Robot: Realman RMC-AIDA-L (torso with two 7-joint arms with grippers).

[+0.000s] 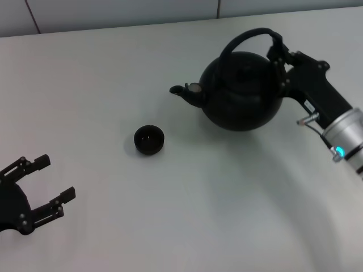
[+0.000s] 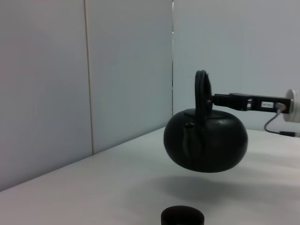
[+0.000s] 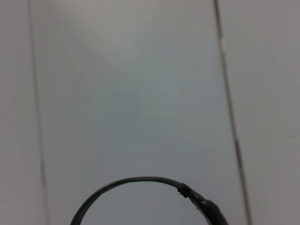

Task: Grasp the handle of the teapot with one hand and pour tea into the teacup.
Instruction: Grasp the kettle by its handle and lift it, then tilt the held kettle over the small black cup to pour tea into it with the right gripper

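The round black teapot [image 1: 241, 90] hangs in the air above the white table [image 1: 170, 198], clear of its surface, as the left wrist view [image 2: 206, 143] shows. Its spout [image 1: 182, 92] points toward the small black teacup [image 1: 149, 139], which stands on the table a short way off; the cup's rim shows in the left wrist view [image 2: 183, 215]. My right gripper [image 1: 279, 56] is shut on the arched handle [image 1: 249, 37] at its right side. The handle's arc shows in the right wrist view [image 3: 140, 185]. My left gripper [image 1: 45, 187] is open and empty at the table's front left.
A pale panelled wall [image 2: 84, 70] rises behind the table's far edge. The teapot casts a soft shadow [image 2: 201, 185] on the table below it.
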